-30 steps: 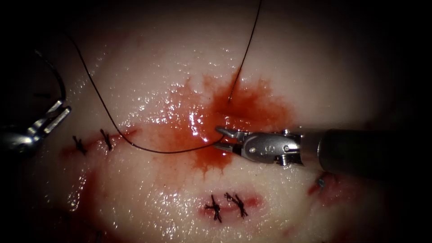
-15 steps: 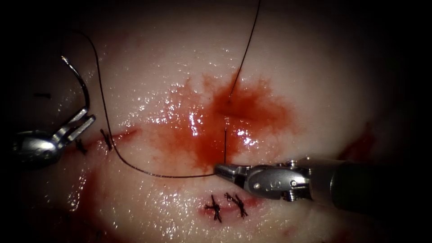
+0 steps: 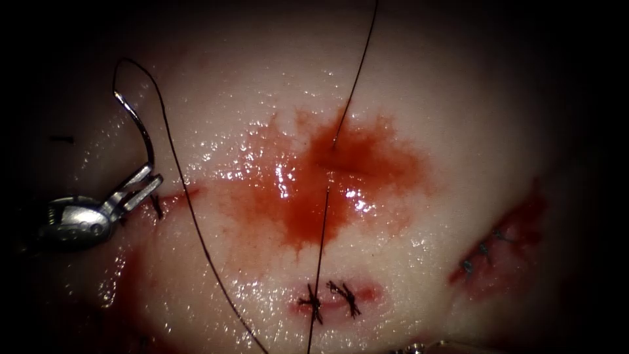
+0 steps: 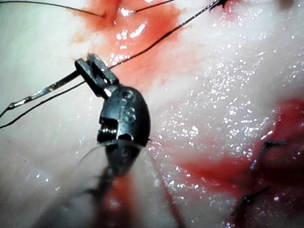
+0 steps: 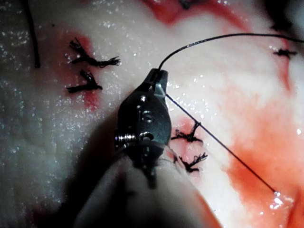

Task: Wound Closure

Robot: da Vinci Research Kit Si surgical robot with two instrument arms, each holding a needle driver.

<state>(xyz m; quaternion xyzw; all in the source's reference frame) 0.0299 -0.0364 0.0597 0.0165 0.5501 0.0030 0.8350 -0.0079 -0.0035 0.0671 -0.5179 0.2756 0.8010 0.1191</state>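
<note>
The left tool (image 3: 143, 185) sits left of the cut (image 3: 331, 164), jaws shut on the curved needle (image 3: 134, 124) near one end. The needle arcs upward, free of the tissue (image 3: 426, 98). Black thread (image 3: 190, 203) leaves the needle's far end, loops over and runs down to the lower edge. A second strand (image 3: 321, 242) comes out of the cut and drops straight down. In the left wrist view the left tool (image 4: 92, 69) clamps the needle (image 4: 47, 89). In the right wrist view the right tool (image 5: 159, 75) is shut on the thread (image 5: 218, 142).
Red fluid (image 3: 295, 203) pools around the cut. A further thread strand (image 3: 357, 78) enters the cut from above. Finished stitches (image 3: 327, 300) lie below the cut, others at the right (image 3: 483, 251) and beside the left tool (image 3: 157, 206).
The right tool went down to the lower edge with the thread, drawing the strand from the cut straight. The left tool moved right with the needle.
</note>
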